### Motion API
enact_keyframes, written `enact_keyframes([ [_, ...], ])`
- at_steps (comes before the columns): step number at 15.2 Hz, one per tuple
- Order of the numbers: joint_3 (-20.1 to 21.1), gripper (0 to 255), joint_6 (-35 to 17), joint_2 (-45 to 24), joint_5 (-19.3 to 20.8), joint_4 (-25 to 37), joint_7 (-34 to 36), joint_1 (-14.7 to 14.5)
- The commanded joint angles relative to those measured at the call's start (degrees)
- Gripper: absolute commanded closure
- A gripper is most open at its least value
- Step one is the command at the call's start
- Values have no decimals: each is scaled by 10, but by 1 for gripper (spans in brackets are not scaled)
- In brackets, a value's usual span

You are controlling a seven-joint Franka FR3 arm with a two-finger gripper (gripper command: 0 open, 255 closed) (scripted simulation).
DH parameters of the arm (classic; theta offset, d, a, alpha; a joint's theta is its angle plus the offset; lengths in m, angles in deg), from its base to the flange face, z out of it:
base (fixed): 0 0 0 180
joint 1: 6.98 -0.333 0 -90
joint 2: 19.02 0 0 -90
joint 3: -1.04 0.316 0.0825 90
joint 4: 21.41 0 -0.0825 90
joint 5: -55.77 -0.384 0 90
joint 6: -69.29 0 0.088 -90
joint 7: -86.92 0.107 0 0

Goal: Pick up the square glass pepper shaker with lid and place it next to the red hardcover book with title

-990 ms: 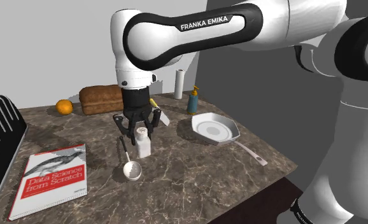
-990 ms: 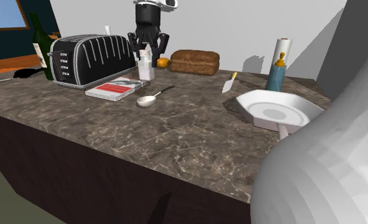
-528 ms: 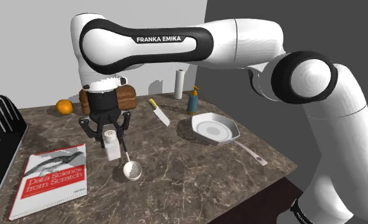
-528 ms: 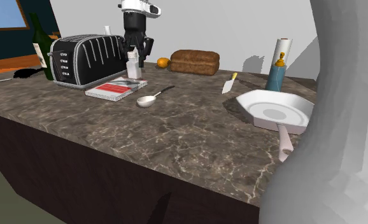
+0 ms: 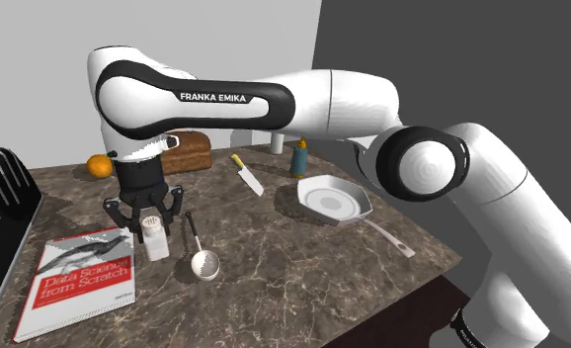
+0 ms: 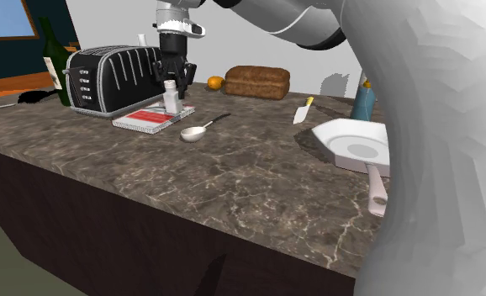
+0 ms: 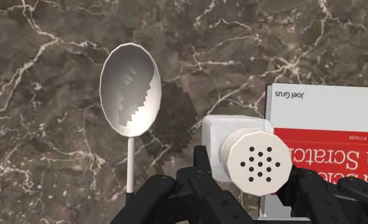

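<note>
The gripper (image 5: pixel 146 217) is closed on the shaker (image 5: pixel 156 237), one black finger on each side of its upper body, just under the cap. In the shoulder view the shaker stands upright at the lower left of the frame, between the red book (image 5: pixel 76 279) and the spoon (image 5: pixel 203 259), just beside the book's edge. I cannot tell whether its base touches the counter (image 5: pixel 303 267).

The shaker is drawn white, with a square body and a round cap full of holes. It looks small, stiff and probably light, so a modest squeeze should do. The flat opposite faces are the best place to hold it, since the pads sit flush there. The round cap would be a poorer hold. The smooth walls may slip, and being tall and narrow it could tip on release.
</note>
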Motion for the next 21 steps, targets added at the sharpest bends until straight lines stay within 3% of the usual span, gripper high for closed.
enact_keyframes([
  [1,0,255,-18,2,0,-20,0,4],
  [9,0,255,-79,3,1,-85,-1,16],
  [16,0,255,-79,3,1,-85,-1,16],
  [17,0,0,-79,3,1,-85,-1,16],
  [21,0,0,-79,3,1,-85,-1,16],
])
